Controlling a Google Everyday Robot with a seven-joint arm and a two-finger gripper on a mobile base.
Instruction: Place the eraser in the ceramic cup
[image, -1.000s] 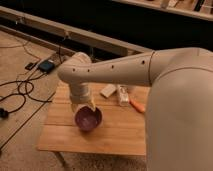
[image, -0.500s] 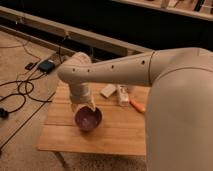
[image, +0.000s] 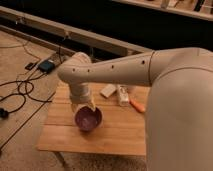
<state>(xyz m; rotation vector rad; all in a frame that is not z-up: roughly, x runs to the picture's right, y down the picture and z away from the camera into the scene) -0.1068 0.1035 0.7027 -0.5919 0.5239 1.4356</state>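
Eraser, by my guess the small white block (image: 107, 90), lies on the table (image: 115, 135) beyond and to the right of the gripper (image: 83, 106), which hangs at the far rim of the purple bowl (image: 89, 120). The gripper is partly open. A white bottle-like thing (image: 122, 95) and an orange item (image: 137, 106) lie just right of the block. The ceramic cup I cannot pick out; the arm (image: 115, 72) may hide it.

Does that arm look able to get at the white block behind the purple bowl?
Probably yes: the gripper hangs at the purple bowl's back rim; the white block lies uncovered on the table close by.
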